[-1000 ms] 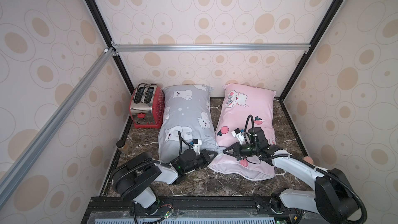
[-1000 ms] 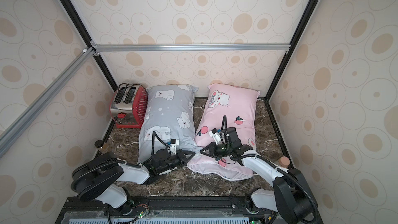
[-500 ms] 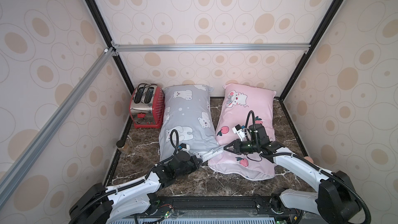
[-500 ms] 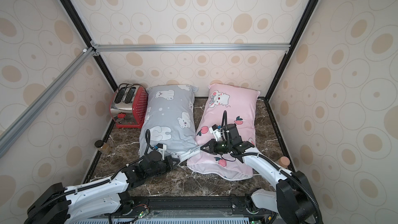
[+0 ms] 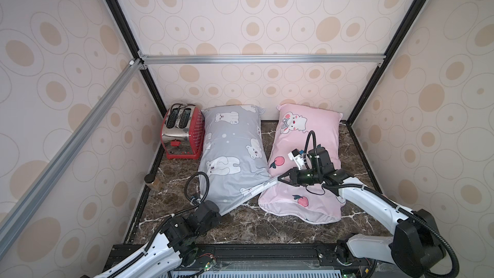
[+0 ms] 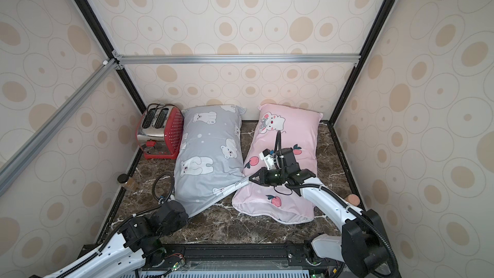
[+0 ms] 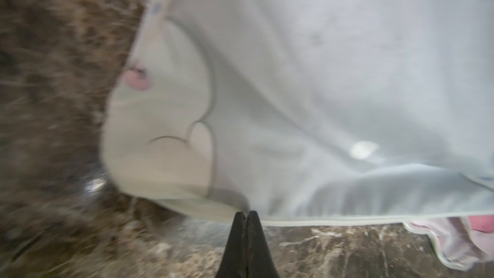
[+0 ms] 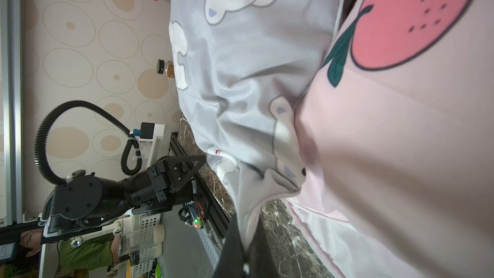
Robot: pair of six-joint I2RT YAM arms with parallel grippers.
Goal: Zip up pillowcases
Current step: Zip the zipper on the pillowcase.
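On the marble table (image 5: 267,234) the bear-printed grey pillowcase (image 5: 230,145) lies between the toaster (image 5: 181,132) and the pink pillowcase (image 5: 310,132). Its near hem (image 5: 248,192) is pulled taut. The right gripper (image 5: 279,179) clamps one corner. The left gripper (image 7: 246,213) is pinched shut at the hem's other end; whether on the zip pull, I cannot tell. Best hold that tension and draw straight along the seam.

I see a red toaster (image 5: 182,132) upright in the far corner of the dark marbled desk (image 5: 270,227), slots facing up. Nearer me than the toaster, a small black-capped jar (image 5: 151,181) of brown stuff stands by the same oval-patterned wall (image 5: 53,119).
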